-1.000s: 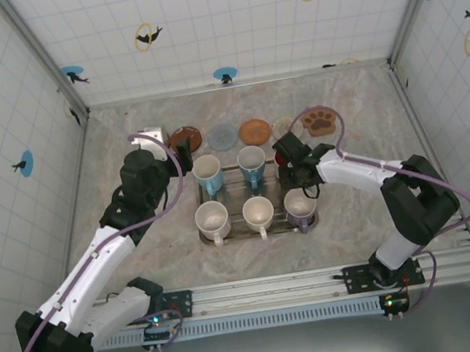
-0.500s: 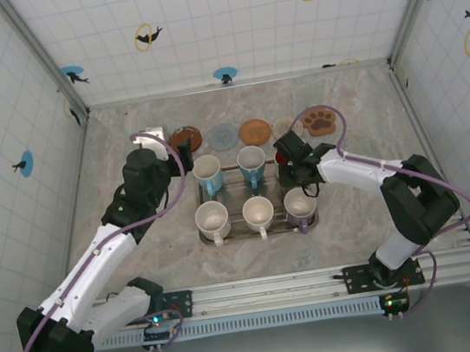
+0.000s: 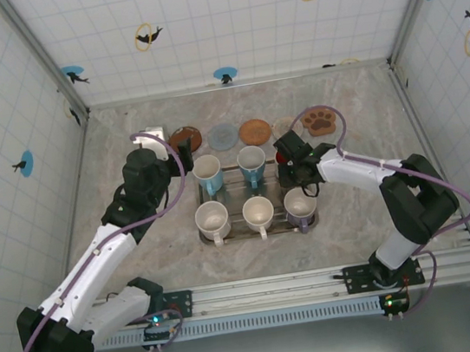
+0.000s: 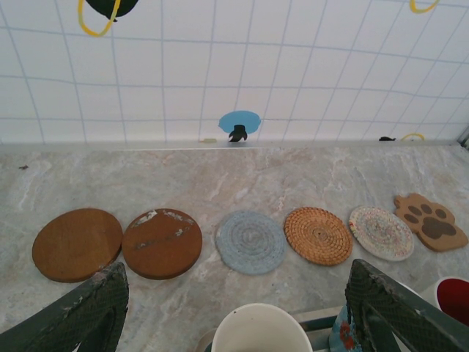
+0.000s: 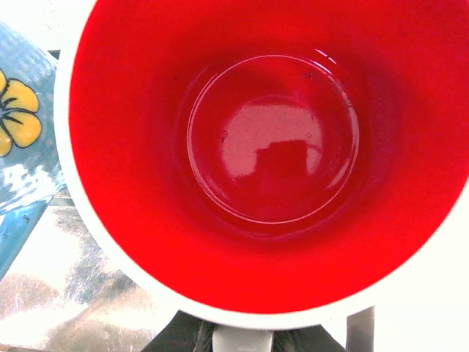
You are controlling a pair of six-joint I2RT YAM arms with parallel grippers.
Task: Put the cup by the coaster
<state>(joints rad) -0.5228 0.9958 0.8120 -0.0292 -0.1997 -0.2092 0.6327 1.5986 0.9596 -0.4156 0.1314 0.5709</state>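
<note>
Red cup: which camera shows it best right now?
Right wrist. It looks straight down into the red cup, close enough to show the glossy red inside and white rim. Top external shows a small red patch of it; left wrist catches a slice of rim at its lower right edge.

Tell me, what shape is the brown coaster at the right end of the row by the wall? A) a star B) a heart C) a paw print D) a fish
C, because the brown coaster at the right end has small dark toe spots next to one big dark pad, just like an animal's paw.
</note>
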